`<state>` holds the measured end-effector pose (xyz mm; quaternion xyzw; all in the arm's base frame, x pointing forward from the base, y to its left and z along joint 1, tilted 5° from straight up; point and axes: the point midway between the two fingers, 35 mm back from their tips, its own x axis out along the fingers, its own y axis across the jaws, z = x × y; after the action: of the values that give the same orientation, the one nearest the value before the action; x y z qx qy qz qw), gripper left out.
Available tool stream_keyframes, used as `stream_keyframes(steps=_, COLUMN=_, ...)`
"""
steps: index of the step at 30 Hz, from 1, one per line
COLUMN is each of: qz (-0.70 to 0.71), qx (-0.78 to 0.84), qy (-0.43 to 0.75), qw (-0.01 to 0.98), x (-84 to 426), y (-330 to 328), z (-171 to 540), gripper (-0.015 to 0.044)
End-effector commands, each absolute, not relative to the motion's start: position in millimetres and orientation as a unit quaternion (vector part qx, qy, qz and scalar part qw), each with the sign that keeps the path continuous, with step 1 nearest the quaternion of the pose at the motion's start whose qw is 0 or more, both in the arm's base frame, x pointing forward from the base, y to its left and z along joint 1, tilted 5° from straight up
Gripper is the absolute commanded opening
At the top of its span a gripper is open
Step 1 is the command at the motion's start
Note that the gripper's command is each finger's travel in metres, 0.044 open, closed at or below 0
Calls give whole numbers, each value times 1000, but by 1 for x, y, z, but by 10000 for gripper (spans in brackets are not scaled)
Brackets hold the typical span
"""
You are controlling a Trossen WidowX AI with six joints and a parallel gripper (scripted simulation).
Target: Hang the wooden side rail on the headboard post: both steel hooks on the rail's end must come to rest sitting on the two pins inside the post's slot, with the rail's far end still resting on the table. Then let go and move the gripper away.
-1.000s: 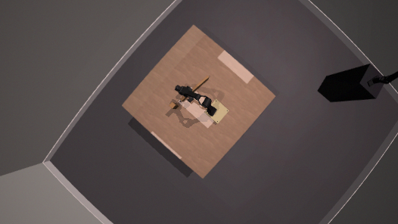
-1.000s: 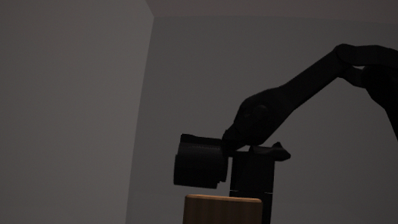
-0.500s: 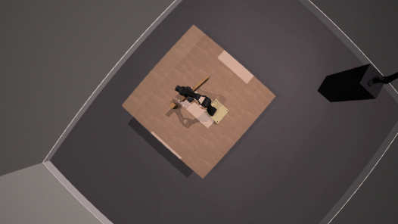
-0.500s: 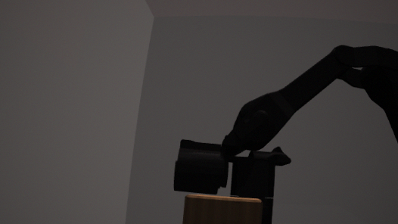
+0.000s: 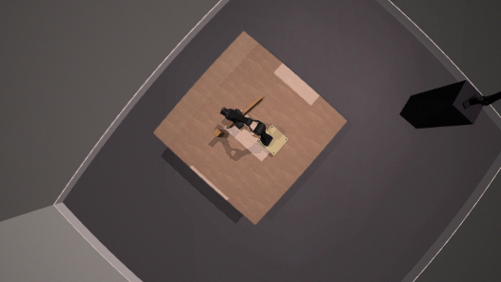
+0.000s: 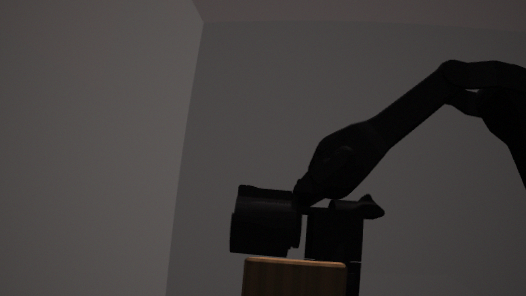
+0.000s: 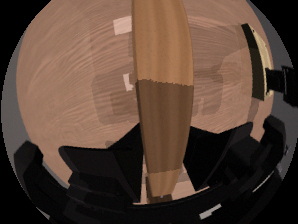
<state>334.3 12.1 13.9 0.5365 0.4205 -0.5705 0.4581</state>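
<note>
The wooden side rail is a long bar, lengthwise in the wrist view; in the top view one end shows up and right of the arm. My gripper is shut on the rail, one black finger against each side. The fingers are hidden under the arm in the top view and behind the post in the exterior view. The headboard post stands down and left of the gripper in the top view, in line with the rail. The steel hooks, slot and pins cannot be made out.
The arm's pale yellow base plate sits on the wooden table, right of the rail. Pale patches show on the table, and the arm's shadow falls beside the post. A black block stands far off the table at the right.
</note>
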Motion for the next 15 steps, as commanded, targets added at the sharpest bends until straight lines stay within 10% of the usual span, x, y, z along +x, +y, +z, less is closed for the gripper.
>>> stream_keyframes(steps=1, qz=-572, qx=533, qy=421, qw=460, x=334, y=11, z=12, gripper=0)
stream_keyframes(steps=15, qz=-555, qx=515, qy=443, qw=480, x=340, y=11, z=14, gripper=0)
